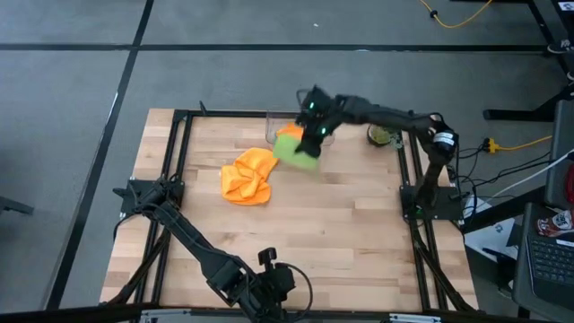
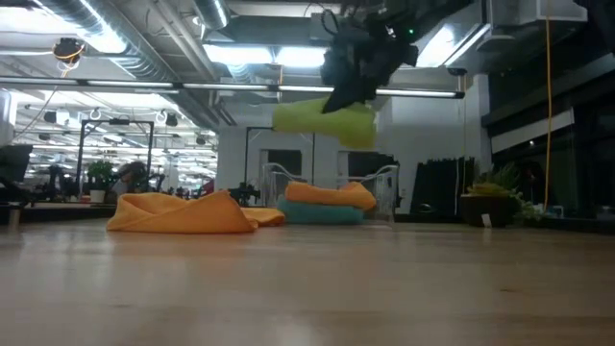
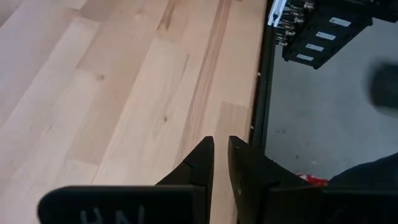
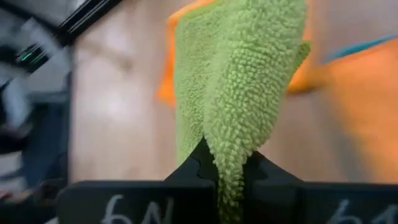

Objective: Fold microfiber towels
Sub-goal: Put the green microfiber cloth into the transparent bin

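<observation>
Putting-away step in hand, by the look of it: right gripper (image 4: 221, 163) clamped on a pinch of the lime green towel (image 1: 297, 149), holding it in the air above the far middle of the table (image 1: 359, 211), just in front of the clear plastic bin (image 2: 384, 187). Next move probably calls for carrying it into the bin and letting it go on top of the orange towel there. Crumpled orange towel (image 1: 248, 176) lying on the table left of the lifted one, unfolded. Second orange towel (image 2: 332, 195) stacked on the teal towel (image 2: 322, 213) at the bin. Left gripper (image 3: 221, 163) parked at the near edge, fingers almost together, holding nothing. Bin barely discernible from above, hidden under arm and cloth.
</observation>
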Tool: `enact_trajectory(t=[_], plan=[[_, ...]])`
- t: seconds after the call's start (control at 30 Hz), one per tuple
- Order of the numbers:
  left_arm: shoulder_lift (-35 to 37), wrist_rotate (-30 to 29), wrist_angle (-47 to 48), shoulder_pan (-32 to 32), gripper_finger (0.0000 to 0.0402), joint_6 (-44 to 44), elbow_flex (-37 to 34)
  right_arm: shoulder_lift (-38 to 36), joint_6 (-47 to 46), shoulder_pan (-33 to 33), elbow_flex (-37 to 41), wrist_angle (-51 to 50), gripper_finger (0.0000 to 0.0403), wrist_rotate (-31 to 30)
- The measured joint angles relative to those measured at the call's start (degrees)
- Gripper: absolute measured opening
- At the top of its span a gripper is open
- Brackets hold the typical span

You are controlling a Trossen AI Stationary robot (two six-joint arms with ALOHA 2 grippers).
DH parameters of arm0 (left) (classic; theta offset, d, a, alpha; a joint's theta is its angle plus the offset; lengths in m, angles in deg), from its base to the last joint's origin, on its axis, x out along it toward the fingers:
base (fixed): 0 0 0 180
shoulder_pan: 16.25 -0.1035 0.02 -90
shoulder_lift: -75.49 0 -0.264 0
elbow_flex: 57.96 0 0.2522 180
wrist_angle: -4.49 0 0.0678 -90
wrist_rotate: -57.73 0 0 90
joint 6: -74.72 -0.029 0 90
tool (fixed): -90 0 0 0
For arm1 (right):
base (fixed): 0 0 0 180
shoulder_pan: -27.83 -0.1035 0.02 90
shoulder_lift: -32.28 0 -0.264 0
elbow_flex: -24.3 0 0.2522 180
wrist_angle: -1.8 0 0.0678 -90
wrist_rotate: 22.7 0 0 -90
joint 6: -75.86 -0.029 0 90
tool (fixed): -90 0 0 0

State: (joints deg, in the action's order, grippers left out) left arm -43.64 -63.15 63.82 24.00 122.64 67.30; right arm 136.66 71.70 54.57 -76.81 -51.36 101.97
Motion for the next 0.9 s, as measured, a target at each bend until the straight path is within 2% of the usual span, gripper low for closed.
enact_trajectory(t=[0.2,0.33,0.43,0.6,0.9], plan=[[0.0,0.1,0.1,-1.3,0.0039,1.5,0.0,3.3,8.5,7.7,-9.0,-4.3,0.0012,-2.9],[0.0,0.1,0.6,-2.2,0.0039,1.5,0.0,8.3,16.5,10.7,-17.9,-12.3,0.0012,-5.7],[0.0,0.1,1.9,-2.7,0.0039,1.5,0.0,11.9,21.4,11.7,-21.6,-16.3,0.0012,-8.2],[0.0,0.3,5.4,-2.9,0.0039,1.8,0.0,15.0,26.2,11.6,-22.3,-17.8,0.0012,-7.7],[0.0,0.6,13.1,-2.9,0.0039,9.5,0.0,18.4,30.0,9.9,-22.3,-16.4,0.0012,-9.6]])
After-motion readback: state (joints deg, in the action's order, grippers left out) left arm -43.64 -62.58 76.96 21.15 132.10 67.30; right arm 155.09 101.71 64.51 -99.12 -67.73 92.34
